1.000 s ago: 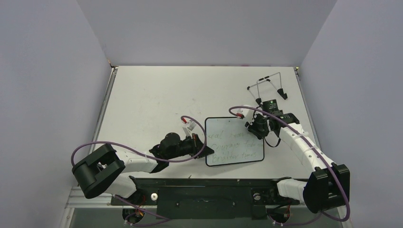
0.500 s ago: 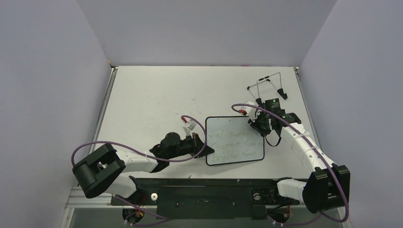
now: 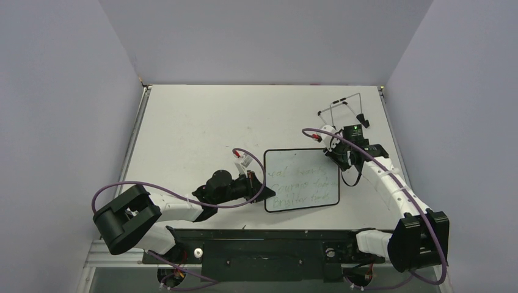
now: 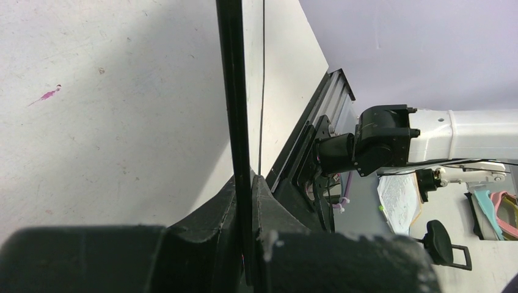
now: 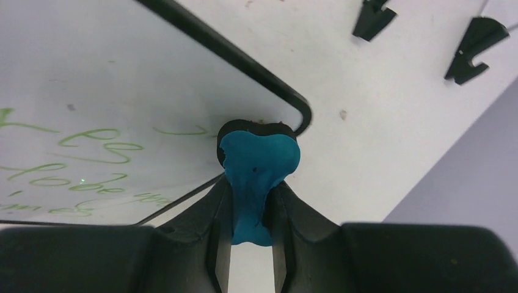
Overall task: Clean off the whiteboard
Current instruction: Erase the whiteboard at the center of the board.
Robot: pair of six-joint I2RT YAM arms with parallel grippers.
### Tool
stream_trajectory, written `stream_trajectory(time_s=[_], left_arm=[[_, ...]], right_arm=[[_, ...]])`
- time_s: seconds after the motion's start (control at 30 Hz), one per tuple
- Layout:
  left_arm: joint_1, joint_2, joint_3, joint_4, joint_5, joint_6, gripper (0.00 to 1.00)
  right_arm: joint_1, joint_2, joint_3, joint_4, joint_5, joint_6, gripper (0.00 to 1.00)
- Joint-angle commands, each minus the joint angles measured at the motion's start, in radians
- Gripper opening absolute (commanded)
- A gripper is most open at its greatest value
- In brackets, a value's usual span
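**Blue eraser pressed at the board's far right corner, left arm pinching the opposite edge**

The whiteboard [image 3: 301, 180] is held up off the matte, pale table [image 3: 195, 122], near the front edge and a little right of centre. It is a thin rectangle with a glossy white face, a narrow black rim and rounded corners. Three lines of faint green handwriting run across it.

The left gripper [image 3: 253, 183] sits at the board's left edge. In the left wrist view its black fingers [image 4: 278, 213] are clenched on the rim, which shows edge-on as a slim dark strip [image 4: 235, 91] running between them.

The right gripper [image 3: 337, 155] is over the board's far right corner. Its jaws are squeezed onto the waist of a small blue eraser [image 5: 256, 165], a smooth, bone-shaped piece of plastic with a dark pad at its working end. That pad touches the board surface [image 5: 122, 73] just inside the rounded corner, beside the last green letters.

Beyond that same corner, apart from the board, stands a thin wire stand [image 3: 345, 110] with chunky black feet [image 5: 372, 21].
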Motion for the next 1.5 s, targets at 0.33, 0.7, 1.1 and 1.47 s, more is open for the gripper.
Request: stream_trajectory(time_s=[0.33, 0.7, 1.1, 1.47], left_arm=[[-0.006, -0.016, -0.005, 0.057, 0.014, 0.061, 0.00], [-0.005, -0.024, -0.011, 0.052, 0.013, 0.072, 0.00], [-0.005, -0.068, -0.026, 0.026, -0.001, 0.086, 0.00], [-0.008, -0.042, -0.008, 0.044, 0.002, 0.081, 0.00]], right_arm=[[0.068, -0.009, 0.028, -0.164, -0.265, -0.197, 0.00], [-0.050, -0.040, -0.019, 0.022, -0.007, -0.044, 0.00], [-0.003, -0.044, -0.023, 0.018, -0.107, -0.060, 0.00], [-0.048, -0.055, -0.012, -0.074, -0.220, -0.158, 0.00]])
